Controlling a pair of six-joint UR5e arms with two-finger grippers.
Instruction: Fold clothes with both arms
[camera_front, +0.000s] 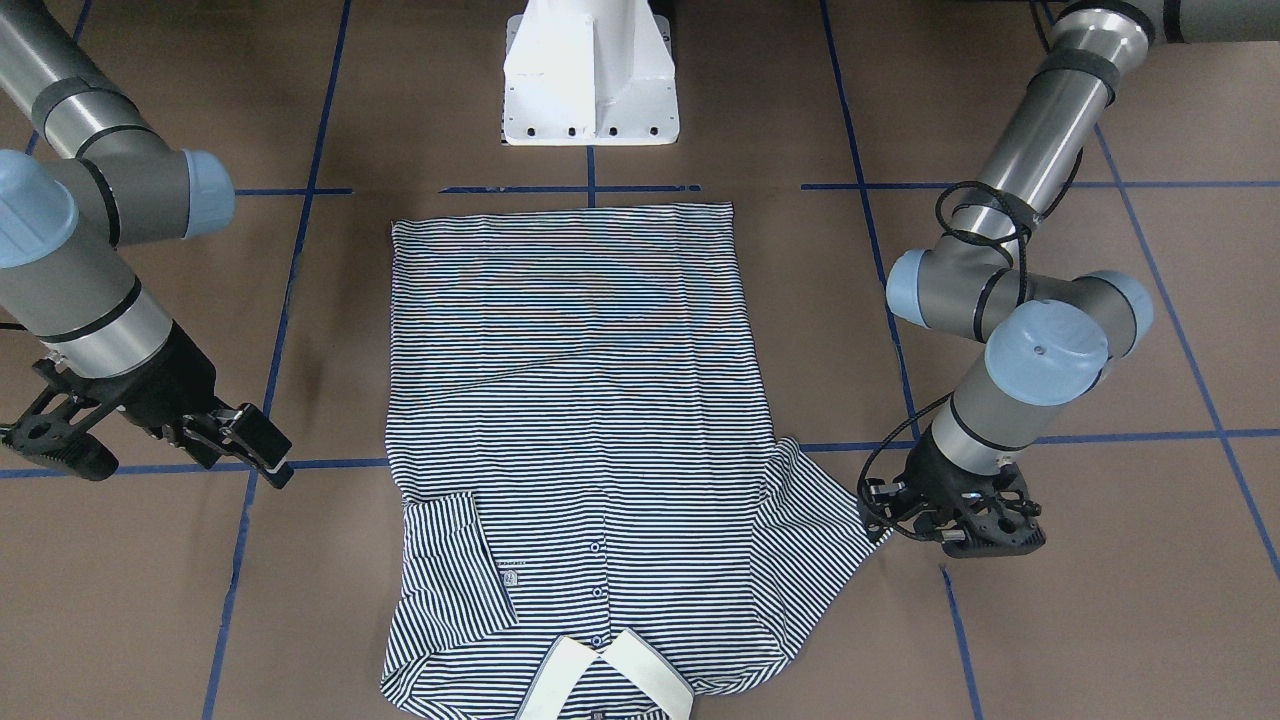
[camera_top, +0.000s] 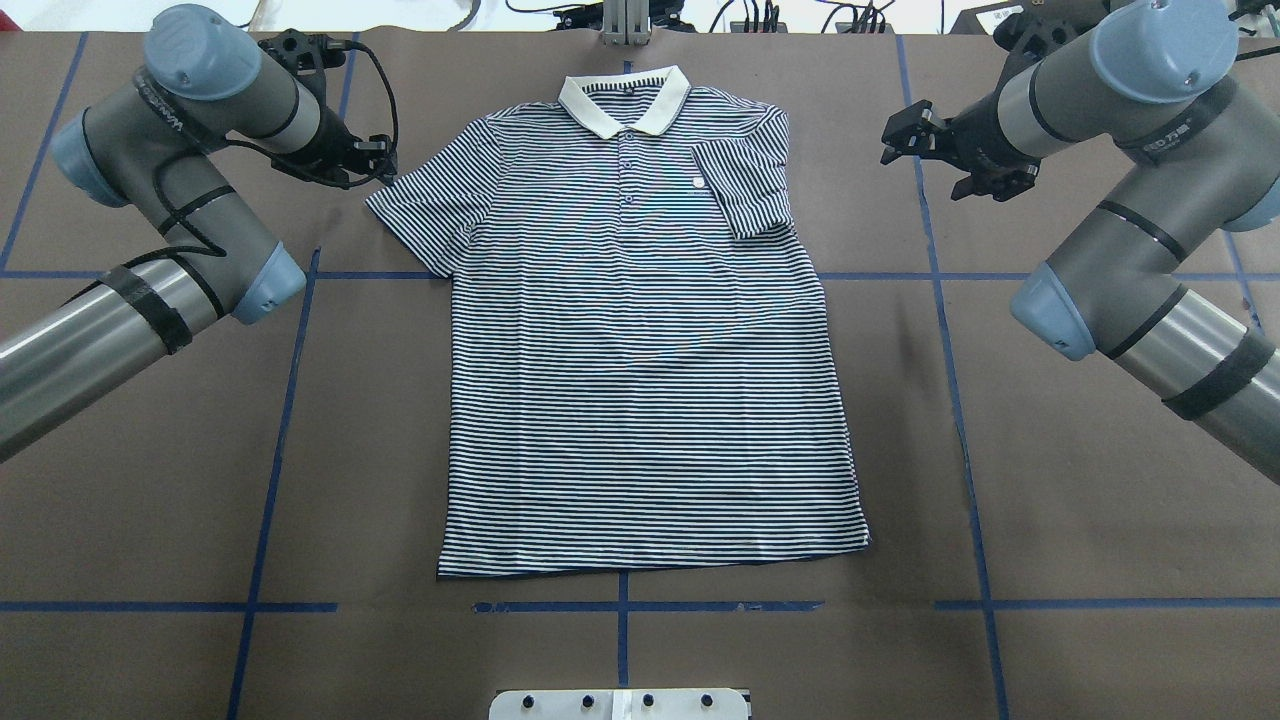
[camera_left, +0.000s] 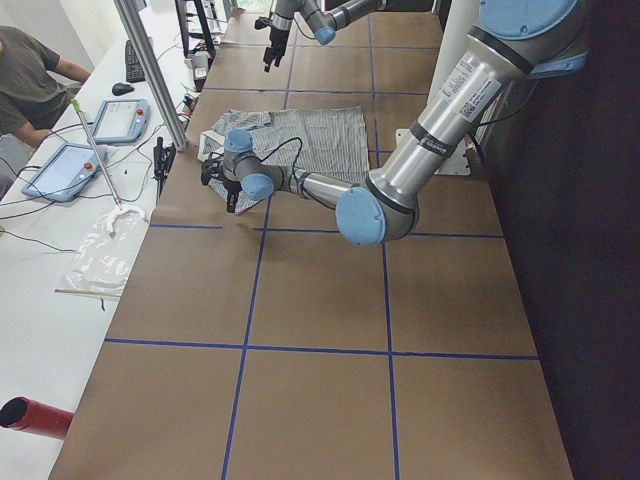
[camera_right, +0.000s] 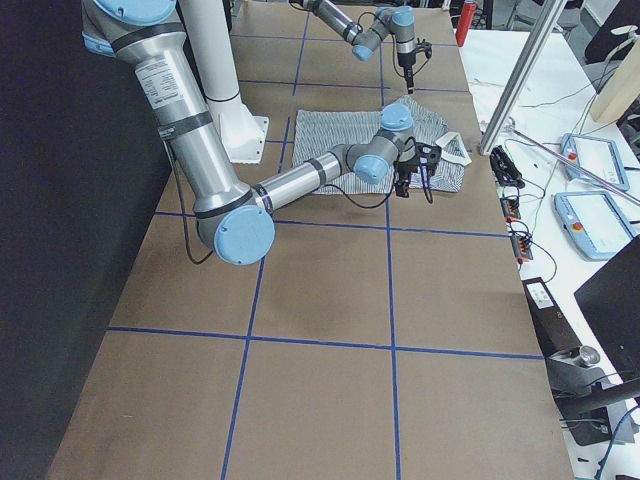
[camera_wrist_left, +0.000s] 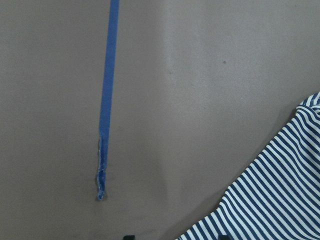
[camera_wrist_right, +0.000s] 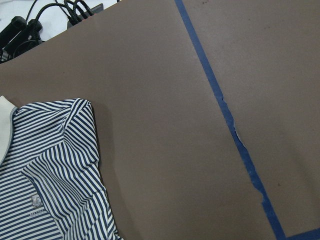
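The striped polo shirt (camera_top: 640, 350) lies flat, front up, its white collar (camera_top: 625, 100) at the far edge. The sleeve (camera_top: 420, 205) on my left is spread out. The other sleeve (camera_top: 745, 185) is folded in onto the chest beside the logo. My left gripper (camera_top: 380, 160) is low at the tip of the spread sleeve (camera_front: 820, 540) and open; its wrist view shows the striped sleeve edge (camera_wrist_left: 270, 200) beside bare table. My right gripper (camera_top: 930, 150) is open and empty, off the shirt's side (camera_front: 165, 450). Its wrist view shows the folded sleeve (camera_wrist_right: 55, 160).
The white pedestal base (camera_front: 590, 80) stands at the near edge behind the shirt's hem. Blue tape lines (camera_top: 950, 330) cross the brown table. Cables (camera_wrist_right: 50, 15) lie past the far edge. An operator (camera_left: 30, 80) sits at a side bench with tablets.
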